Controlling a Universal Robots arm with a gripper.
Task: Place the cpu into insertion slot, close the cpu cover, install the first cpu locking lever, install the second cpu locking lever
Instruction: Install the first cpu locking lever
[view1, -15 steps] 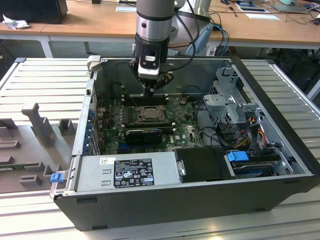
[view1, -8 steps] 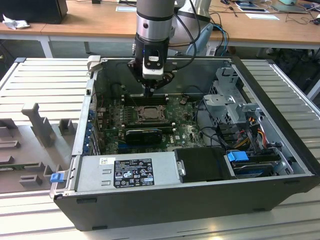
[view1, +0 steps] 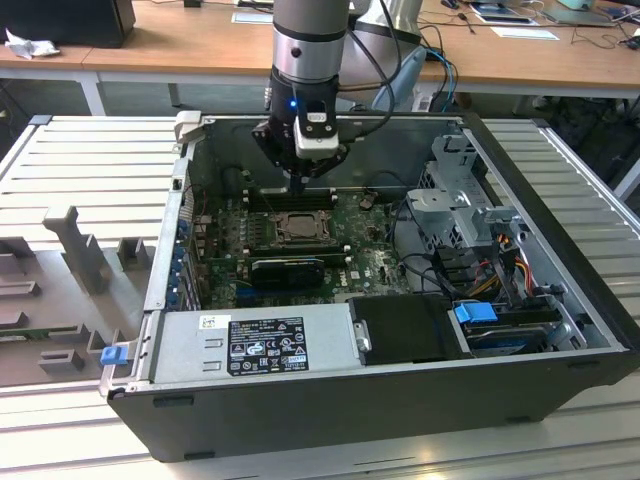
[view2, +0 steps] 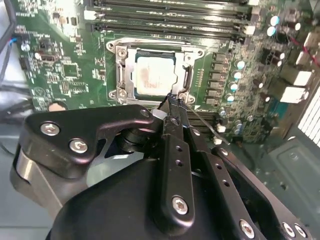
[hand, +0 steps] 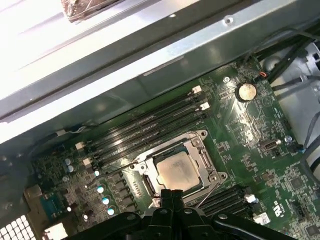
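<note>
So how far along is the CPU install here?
Done: the cpu is seated with the cover down around it. In hand: the shut gripper is at the cover's edge, beside a lever angling out loose. Left: that lever at least; the other's state is unclear.

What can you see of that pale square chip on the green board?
The cpu is a small flat square with a pale silver-grey, metal-looking top. It lies flat, framed all round by the silver cpu cover, on the green motherboard. The shut gripper sits at the frame's edge, off the chip.
</note>
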